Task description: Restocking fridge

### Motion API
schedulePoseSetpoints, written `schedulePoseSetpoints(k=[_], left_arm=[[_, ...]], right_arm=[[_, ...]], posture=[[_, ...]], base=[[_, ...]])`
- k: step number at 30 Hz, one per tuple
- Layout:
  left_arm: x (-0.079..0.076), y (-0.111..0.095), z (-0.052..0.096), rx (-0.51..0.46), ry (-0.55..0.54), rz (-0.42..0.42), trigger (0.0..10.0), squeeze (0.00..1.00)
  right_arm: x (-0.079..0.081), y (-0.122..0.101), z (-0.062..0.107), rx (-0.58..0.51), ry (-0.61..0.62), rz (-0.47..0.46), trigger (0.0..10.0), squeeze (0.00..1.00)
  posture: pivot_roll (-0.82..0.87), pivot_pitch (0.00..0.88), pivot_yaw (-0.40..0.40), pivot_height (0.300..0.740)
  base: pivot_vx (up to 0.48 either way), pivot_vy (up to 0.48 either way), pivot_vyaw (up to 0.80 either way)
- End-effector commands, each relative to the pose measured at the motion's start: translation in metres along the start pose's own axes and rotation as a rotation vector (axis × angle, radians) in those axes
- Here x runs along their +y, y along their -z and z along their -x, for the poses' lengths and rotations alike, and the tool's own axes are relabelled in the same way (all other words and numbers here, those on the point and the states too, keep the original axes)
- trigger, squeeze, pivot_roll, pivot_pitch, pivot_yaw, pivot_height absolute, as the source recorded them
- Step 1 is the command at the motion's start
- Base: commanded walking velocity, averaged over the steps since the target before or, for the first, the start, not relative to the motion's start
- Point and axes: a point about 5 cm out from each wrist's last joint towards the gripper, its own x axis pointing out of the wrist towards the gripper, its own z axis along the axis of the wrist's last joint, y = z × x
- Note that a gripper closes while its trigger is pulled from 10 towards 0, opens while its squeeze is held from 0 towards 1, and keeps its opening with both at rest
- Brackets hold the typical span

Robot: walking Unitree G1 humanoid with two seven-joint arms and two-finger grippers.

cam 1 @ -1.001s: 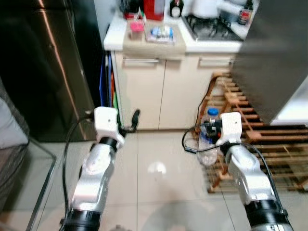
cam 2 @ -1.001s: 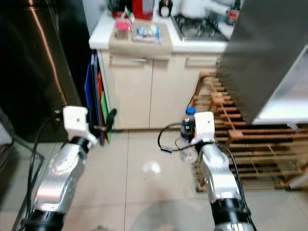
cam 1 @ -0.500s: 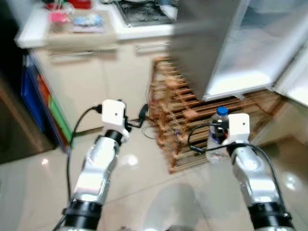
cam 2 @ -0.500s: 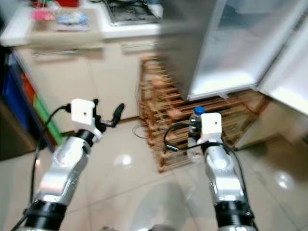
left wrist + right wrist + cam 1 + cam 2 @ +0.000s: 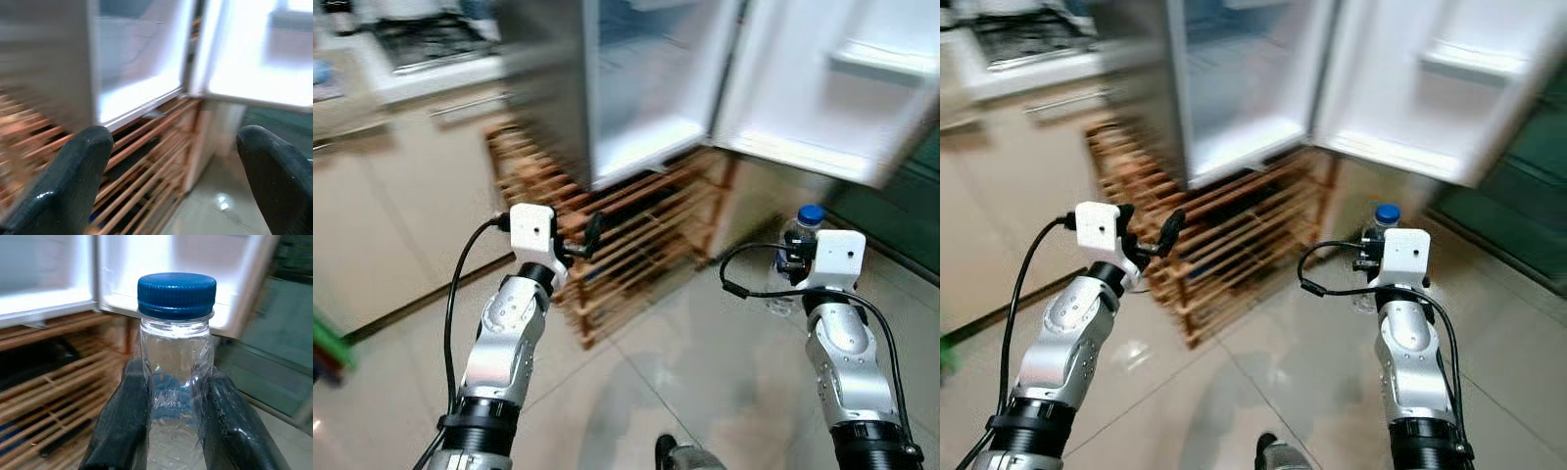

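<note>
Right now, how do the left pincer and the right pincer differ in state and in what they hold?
The left pincer is open and holds nothing, while the right pincer is shut on the water bottle. The left pincer faces the wooden rack under the open fridge, whereas the right pincer is over the floor tiles beside the fridge door. Both have two black fingers and are raised at similar height.

The open fridge (image 5: 636,88) stands ahead, its door (image 5: 822,83) swung out to the right. A wooden slatted rack (image 5: 617,245) sits beneath it. The kitchen counter (image 5: 411,73) lies left.
</note>
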Motion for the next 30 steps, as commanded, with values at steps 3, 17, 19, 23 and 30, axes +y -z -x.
schedulePoseSetpoints(k=[3, 17, 19, 23, 30], left_arm=[[-0.004, 0.0, 0.003, -0.025, 0.003, 0.0, 10.0, 0.0], [0.011, 0.008, 0.006, 0.001, -0.112, 0.005, 10.0, 0.0], [0.01, 0.007, 0.005, -0.004, -0.103, 0.001, 10.0, 0.0], [0.008, 0.004, 0.002, -0.013, -0.096, 0.003, 10.0, 0.0], [0.001, 0.003, -0.001, -0.022, -0.05, -0.01, 10.0, 0.0]], right_arm=[[-0.001, -0.011, -0.004, -0.054, -0.003, 0.012, 0.0, 0.0], [0.0, -0.004, -0.002, -0.039, -0.008, 0.016, 0.0, 0.0], [0.0, -0.004, -0.002, -0.04, -0.008, 0.015, 0.0, 0.0], [0.0, -0.004, -0.003, -0.041, -0.005, 0.015, 0.0, 0.0], [-0.001, -0.004, -0.003, -0.043, -0.003, 0.016, 0.0, 0.0]], posture=[[-0.1, 0.0, 0.021, 0.74], [-0.1, 0.0, 0.024, 0.74], [-0.1, 0.0, 0.025, 0.74], [-0.11, 0.0, 0.025, 0.74], [-0.11, 0.004, 0.025, 0.74]], base=[[0.41, 0.0, 0.0], [0.48, 0.0, 0.0], [0.48, 0.0, 0.0], [0.48, 0.0, 0.0], [0.48, 0.0, 0.0]])
